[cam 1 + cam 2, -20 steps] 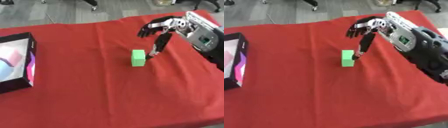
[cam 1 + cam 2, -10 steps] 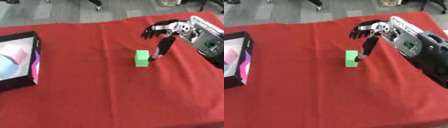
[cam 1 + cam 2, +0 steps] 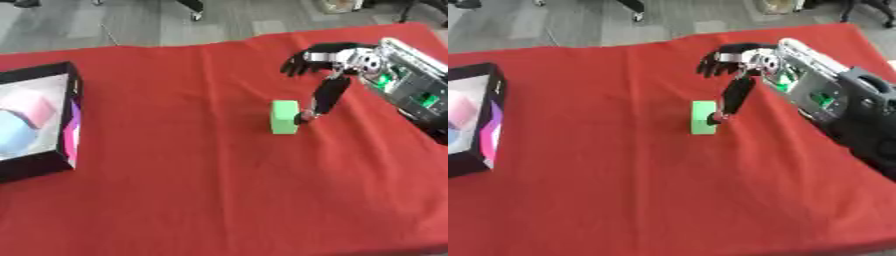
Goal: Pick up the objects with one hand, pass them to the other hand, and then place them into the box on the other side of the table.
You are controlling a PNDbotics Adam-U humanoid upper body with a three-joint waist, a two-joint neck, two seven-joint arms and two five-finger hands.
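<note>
Green block (image 3: 284, 117) seen at frame centre on red table (image 3: 192, 190). Right hand (image 3: 325, 62) at upper right, fingers spread, thumb tip near block's right side. Box (image 3: 72, 95) at left edge; left hand unseen.

Green block (image 3: 284, 117): small cube, bright green, standing on the red counter (image 3: 192, 190). Sits right of centre, nearer the far edge than the near one, well apart from the box. Right hand (image 3: 325, 70) has its thumb tip near the block's right side.

Box (image 3: 37, 120): black, open-topped, white interior, pink/purple on its right wall. At the counter's left edge, cut off by the view. Inside: a pink object and a pale blue object, shapes unclear.
</note>
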